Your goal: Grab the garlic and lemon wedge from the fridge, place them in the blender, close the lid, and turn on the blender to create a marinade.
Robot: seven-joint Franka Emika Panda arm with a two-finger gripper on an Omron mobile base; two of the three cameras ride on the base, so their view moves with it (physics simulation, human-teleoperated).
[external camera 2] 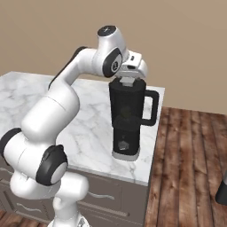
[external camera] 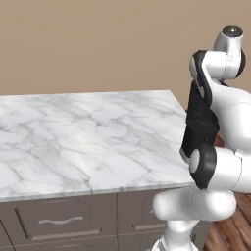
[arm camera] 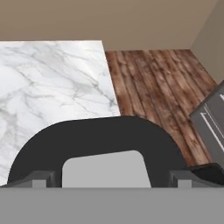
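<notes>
Closest to my hand camera, the lid is sitting right under the gripper, its black rounded top curving across the lower view with the grey square cap at its centre. I am seeing the two fingertips standing far apart, one at each side of the cap, with nothing clamped between them. I cannot tell whether they are touching the lid's surface.

I am reading no brand, label or writing anywhere.

From the right base view, the blender is standing on the marble counter near its right end, loop handle pointing right, and the hand is hanging directly over its top. The lid is showing there on top of the jug, its grey cap just below the hand. The jug's dark wall is hiding whatever is inside, so the garlic and the lemon wedge are not visible to me. The knob on the base is plainly showing.

In the left base view, the arm's white links are blocking part of the blender; much of its black body is showing.

Around it, grey drawers are running under the counter, wooden floor is lying to the right, and a dark object is being cut off at the right edge of the right base view.
</notes>
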